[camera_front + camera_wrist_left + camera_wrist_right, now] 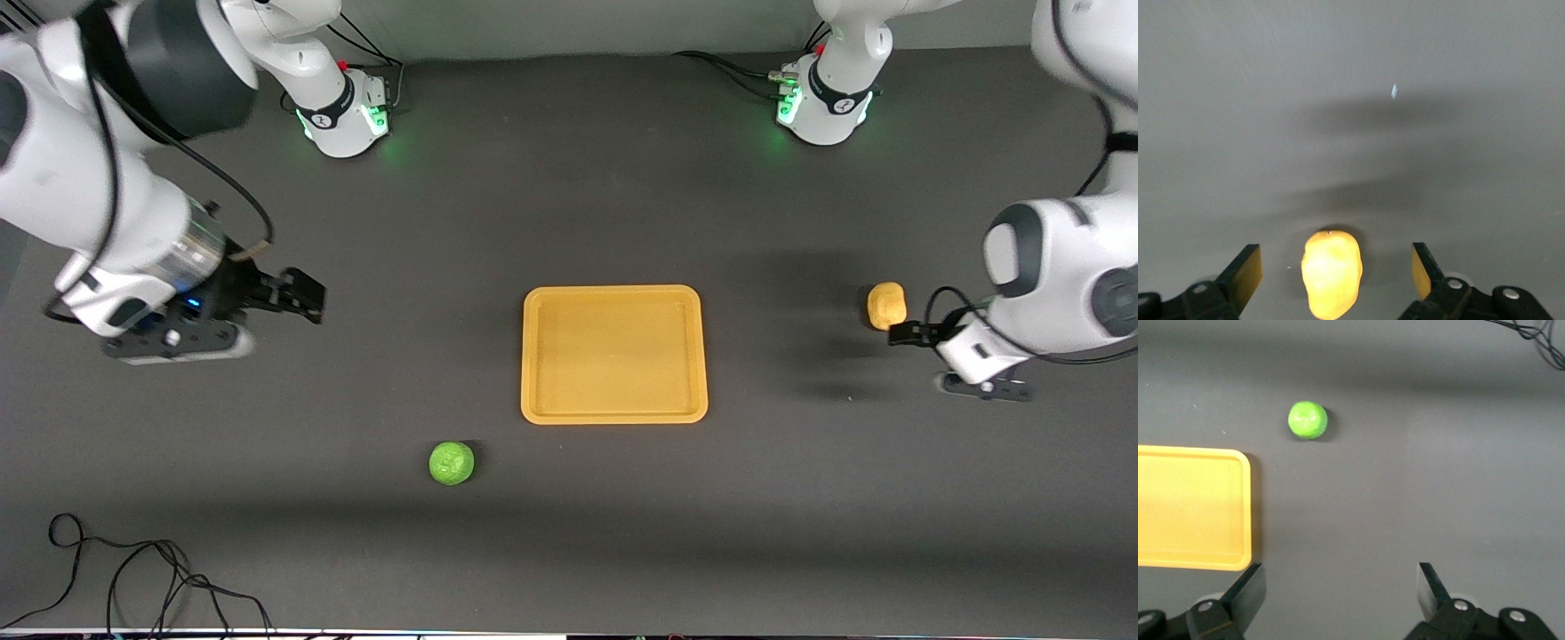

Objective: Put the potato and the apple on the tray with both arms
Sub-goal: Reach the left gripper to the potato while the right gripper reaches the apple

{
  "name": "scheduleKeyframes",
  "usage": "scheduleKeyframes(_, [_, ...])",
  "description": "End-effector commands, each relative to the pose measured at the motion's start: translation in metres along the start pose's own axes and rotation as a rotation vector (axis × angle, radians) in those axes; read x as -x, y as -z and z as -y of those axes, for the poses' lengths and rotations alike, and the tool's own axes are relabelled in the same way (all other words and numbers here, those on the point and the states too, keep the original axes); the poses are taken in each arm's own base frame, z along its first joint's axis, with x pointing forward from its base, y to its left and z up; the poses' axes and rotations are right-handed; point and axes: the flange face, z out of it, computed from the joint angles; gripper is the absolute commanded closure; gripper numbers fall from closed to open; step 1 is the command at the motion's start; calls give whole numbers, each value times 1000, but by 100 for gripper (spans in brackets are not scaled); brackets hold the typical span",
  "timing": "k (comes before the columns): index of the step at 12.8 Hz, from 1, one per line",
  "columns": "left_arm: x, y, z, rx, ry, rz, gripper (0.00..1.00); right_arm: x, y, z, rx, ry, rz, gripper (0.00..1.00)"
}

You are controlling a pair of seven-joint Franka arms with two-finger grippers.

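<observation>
The yellow-orange tray (613,407) lies flat in the middle of the table, with nothing on it. The potato (886,305) lies on the table toward the left arm's end. My left gripper (909,333) is open and still above it; in the left wrist view the potato (1331,273) sits between the two fingers of the left gripper (1336,259), apart from both. The green apple (452,463) lies on the table nearer to the front camera than the tray. My right gripper (302,298) is open and empty over bare table toward the right arm's end. The right wrist view shows the right gripper (1338,583), the apple (1308,420) and the tray (1238,560).
A loose black cable (133,578) lies by the table's front edge at the right arm's end, and it shows in the right wrist view (1538,340). The two arm bases (342,111) (822,102) stand along the back edge.
</observation>
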Motion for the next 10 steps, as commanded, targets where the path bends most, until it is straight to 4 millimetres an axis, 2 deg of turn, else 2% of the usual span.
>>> scheduleKeyframes(1, [24,-35,10,28,-31,79,1,-21,-9,48,-23,-41,-31,0])
scheduleKeyframes(3, [42,-45,33,69,-55,141,1,-25,-24,78,-22,-59,-31,0])
scheduleKeyframes(5, [51,-55,34,88,-49,180,6,-32,-43,91,-23,-67,-29,0])
scheduleKeyframes(6, [53,-61,31,90,-54,188,13,-37,-54,93,-27,-65,-39,0])
scheduleKeyframes(7, [51,-62,28,88,-59,188,15,-41,-65,94,-21,-63,-35,0])
scheduleKeyframes(10, [50,-74,22,87,-71,189,14,-55,-106,95,-9,-62,-24,0])
